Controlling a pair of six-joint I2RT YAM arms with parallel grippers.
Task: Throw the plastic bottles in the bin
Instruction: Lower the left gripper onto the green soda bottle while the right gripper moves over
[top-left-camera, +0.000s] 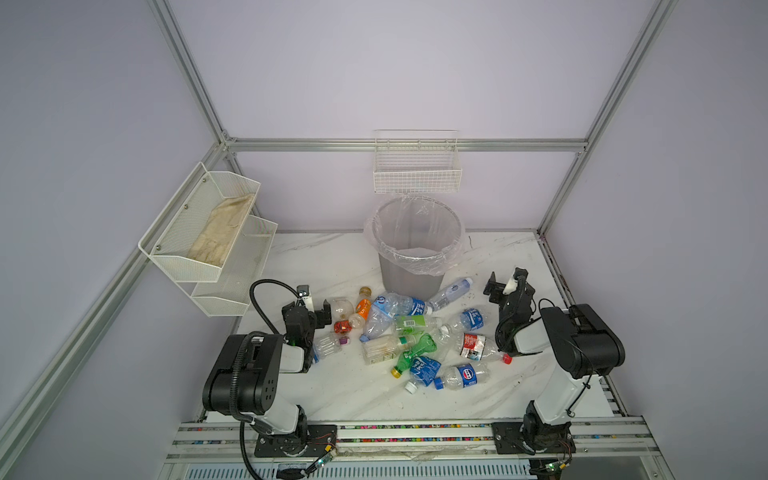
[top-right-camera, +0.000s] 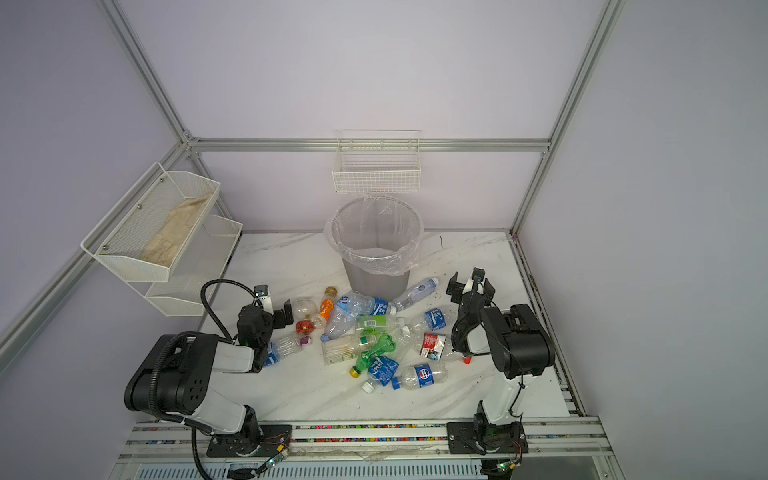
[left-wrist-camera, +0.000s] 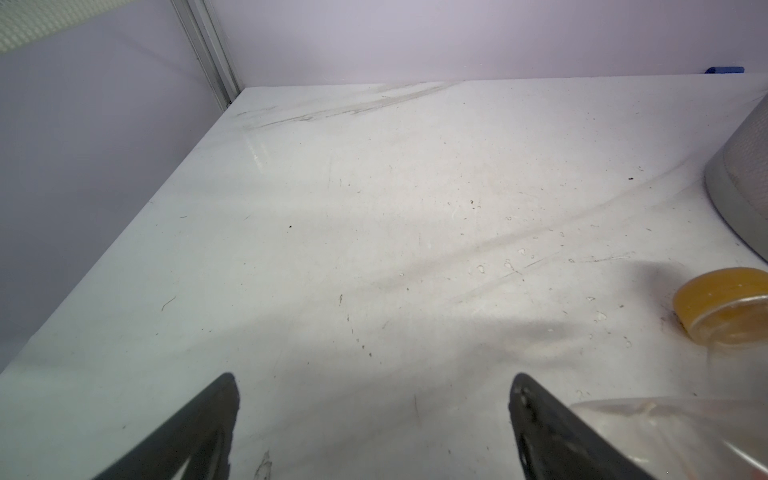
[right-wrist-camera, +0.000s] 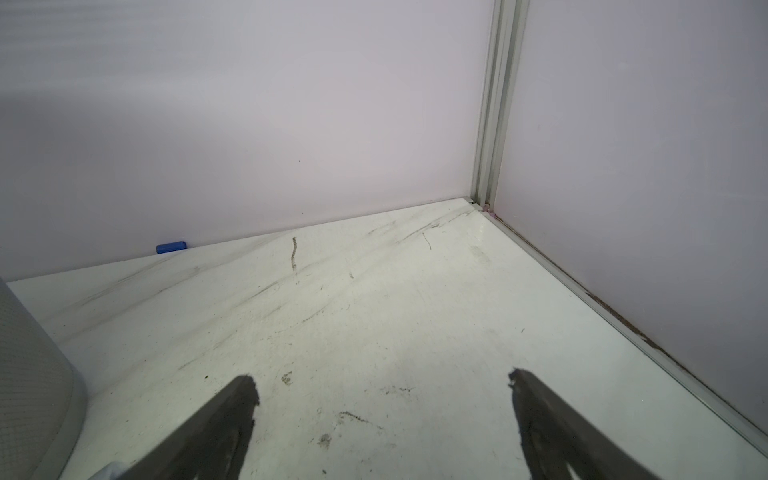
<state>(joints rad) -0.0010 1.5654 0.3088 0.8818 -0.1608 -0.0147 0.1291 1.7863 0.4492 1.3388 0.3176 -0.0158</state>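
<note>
Several plastic bottles (top-left-camera: 409, 336) (top-right-camera: 365, 332) lie in a heap mid-table in both top views, among them a green one (top-left-camera: 415, 353) and a red-labelled one (top-left-camera: 473, 345). The grey bin (top-left-camera: 415, 245) (top-right-camera: 376, 245) with its clear liner stands behind the heap. My left gripper (top-left-camera: 309, 309) (left-wrist-camera: 374, 386) is open and empty at the heap's left edge, with an amber-capped bottle (left-wrist-camera: 723, 307) and a clear bottle (left-wrist-camera: 665, 432) just beside it. My right gripper (top-left-camera: 509, 286) (right-wrist-camera: 382, 386) is open over bare table to the right of the bin (right-wrist-camera: 33, 374).
A white wire basket (top-left-camera: 417, 170) hangs on the back wall above the bin. A two-tier white mesh shelf (top-left-camera: 232, 270) holding a cloth juts out from the left wall. A small blue object (right-wrist-camera: 171, 247) lies at the back wall. Walls close three sides.
</note>
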